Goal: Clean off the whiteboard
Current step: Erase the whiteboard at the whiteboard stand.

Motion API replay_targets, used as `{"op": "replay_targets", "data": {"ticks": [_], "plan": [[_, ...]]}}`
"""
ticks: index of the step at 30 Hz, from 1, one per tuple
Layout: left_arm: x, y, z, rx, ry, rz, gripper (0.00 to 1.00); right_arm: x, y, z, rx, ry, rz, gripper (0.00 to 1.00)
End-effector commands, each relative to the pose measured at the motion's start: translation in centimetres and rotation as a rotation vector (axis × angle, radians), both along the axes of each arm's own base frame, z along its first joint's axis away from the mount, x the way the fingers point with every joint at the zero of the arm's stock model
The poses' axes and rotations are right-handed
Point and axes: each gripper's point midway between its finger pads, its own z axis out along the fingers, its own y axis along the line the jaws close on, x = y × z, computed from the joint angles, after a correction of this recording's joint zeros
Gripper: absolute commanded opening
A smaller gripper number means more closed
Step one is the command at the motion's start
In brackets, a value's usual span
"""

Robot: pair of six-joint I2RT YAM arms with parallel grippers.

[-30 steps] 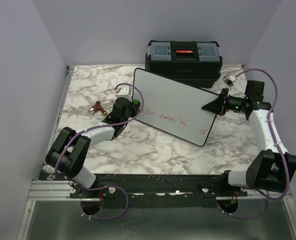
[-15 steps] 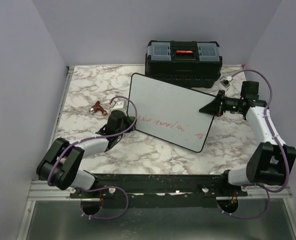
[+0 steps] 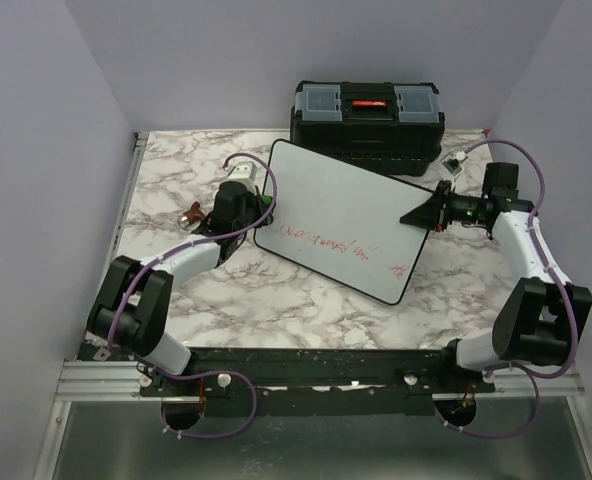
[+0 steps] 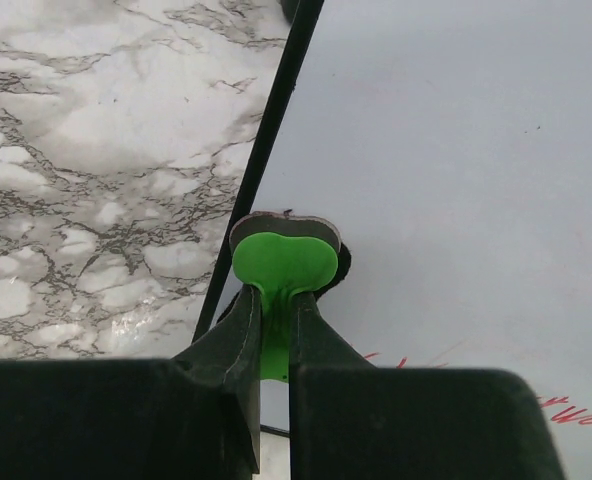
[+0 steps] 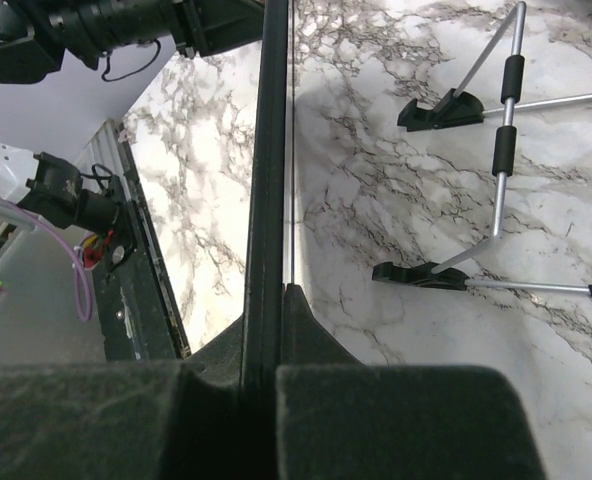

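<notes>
While the right gripper (image 3: 414, 215) is clamped on the black frame at the right-hand edge of the whiteboard (image 3: 351, 195), the left gripper (image 4: 274, 312) pinches the green tab of a small round eraser (image 4: 284, 255), its jaws closed tight on it. That eraser sits flat on the white surface just inside the board's left frame, near the left end of the red marker writing (image 3: 321, 242) that runs along the board's near side. The board is held tilted and skewed above the marble table (image 3: 176, 170), just in front of a black toolbox (image 3: 368, 112). From the right wrist, a wire stand (image 5: 504, 145) with black feet shows on the marble past the board's edge.
</notes>
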Motion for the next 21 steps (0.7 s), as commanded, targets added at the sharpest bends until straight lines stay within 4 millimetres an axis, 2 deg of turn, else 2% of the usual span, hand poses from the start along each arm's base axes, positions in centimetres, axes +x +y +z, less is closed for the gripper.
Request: {"op": "replay_targets", "data": {"ticks": [1, 6, 9, 12, 14, 17, 21], "plan": [[-0.6, -2.1, -1.5, -0.028, 0.046, -0.104, 0.0, -0.8, 0.6, -2.4, -0.043, 0.084, 0.016, 0.01], [-4.9, -1.5, -6.7, -0.035, 0.178, -0.113, 0.0, -0.8, 0.9, -2.8, -0.042, 0.102, 0.03, 0.01], [-6.7, -0.8, -8.6, -0.048, 0.222, -0.091, 0.0, -0.8, 1.1, -3.0, -0.045, 0.106, 0.036, 0.01], [-7.7, 0.2, -9.8, -0.039, 0.255, -0.051, 0.0, -0.8, 1.1, -3.1, -0.047, 0.108, 0.037, 0.01], [-7.6, 0.9, -10.0, -0.023, 0.263, -0.013, 0.0, -0.9, 1.1, -3.2, -0.049, 0.109, 0.037, 0.01], [-6.2, 2.0, -9.1, -0.039, 0.261, 0.044, 0.0, -0.9, 1.1, -3.2, -0.048, 0.11, 0.036, 0.01], [-3.7, 3.1, -6.2, -0.064, 0.228, 0.115, 0.0, -0.9, 1.1, -3.2, -0.051, 0.107, 0.034, 0.01]]}}
